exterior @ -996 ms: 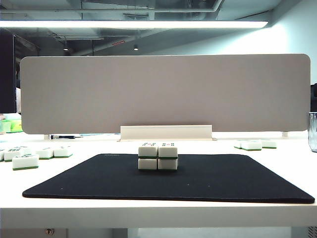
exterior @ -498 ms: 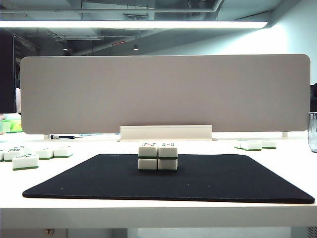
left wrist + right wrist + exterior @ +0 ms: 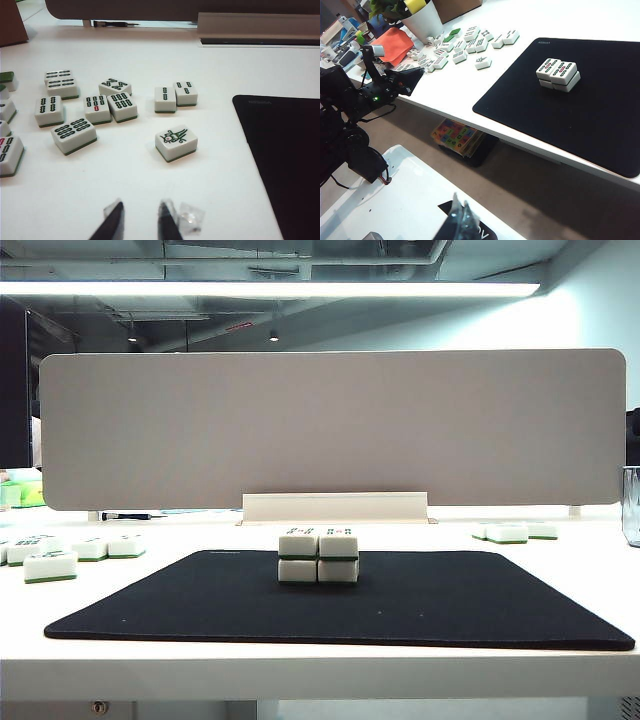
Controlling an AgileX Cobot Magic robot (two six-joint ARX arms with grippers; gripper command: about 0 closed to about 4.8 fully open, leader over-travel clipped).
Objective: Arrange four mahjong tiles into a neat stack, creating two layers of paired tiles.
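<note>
The stack (image 3: 318, 556) stands on the black mat (image 3: 450, 600): two layers of two white mahjong tiles with green bands between them. It also shows in the right wrist view as the stack (image 3: 558, 74). No gripper is near it. My left gripper (image 3: 141, 220) hovers open over the bare white table beside the mat's edge (image 3: 280, 165), with nothing between its fingers. A loose bird-marked tile (image 3: 176, 142) lies just ahead of it. My right gripper (image 3: 461, 216) is shut and empty, pulled back off the table over a white surface. Neither gripper appears in the exterior view.
Several loose tiles (image 3: 85, 107) lie on the table left of the mat, others (image 3: 515, 532) at the back right. A grey divider panel (image 3: 330, 430) closes the back. A white pot (image 3: 422, 20) and an orange cloth (image 3: 392, 42) sit at the table's corner. The left arm (image 3: 380, 90) stands off the table edge.
</note>
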